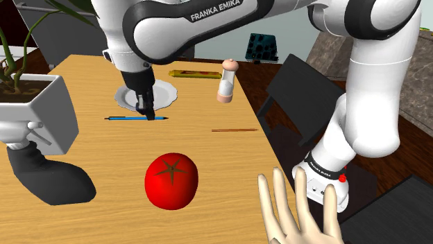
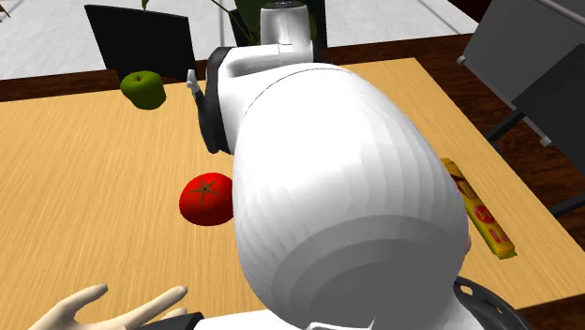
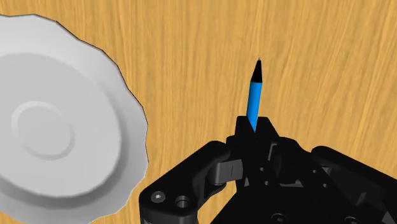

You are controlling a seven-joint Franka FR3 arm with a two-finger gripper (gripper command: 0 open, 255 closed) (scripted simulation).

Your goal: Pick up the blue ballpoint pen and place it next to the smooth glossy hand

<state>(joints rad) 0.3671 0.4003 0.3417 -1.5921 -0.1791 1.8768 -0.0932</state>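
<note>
One wooden table (image 1: pixel 229 159) carries everything. Over it bends the white arm (image 1: pixel 375 90), reaching from the stand at the shoulder view's lower right toward the far left.

At the near edge, on the shoulder view's right, a glossy cream hand (image 1: pixel 298 215) lies with its fingers pointing to the far side. On the shoulder view's left stands a white planter (image 1: pixel 35 114) with a green plant. A red tomato (image 1: pixel 171 182) sits on the near half, left of the hand and well apart from it.

Farther off lies a white scalloped plate (image 1: pixel 165 92). To its right in the shoulder view stands a pale mill (image 1: pixel 226 82), and a yellow bar (image 1: pixel 194 73) lies between them at the far side. A green apple (image 2: pixel 142 89) shows near the far edge in the second exterior view.

Just on the near side of the plate, the blue pen (image 1: pixel 125 118) lies across the table, far from the hand. The black gripper (image 1: pixel 147 114) stands on it, fingers pressed together around the barrel; in the wrist view the pen's blue shaft and dark tip (image 3: pixel 255 102) stick out from between them (image 3: pixel 254 127), beside the plate (image 3: pixel 57 127).

A thin brown stick (image 1: pixel 234 129) lies right of the pen in the shoulder view.
</note>
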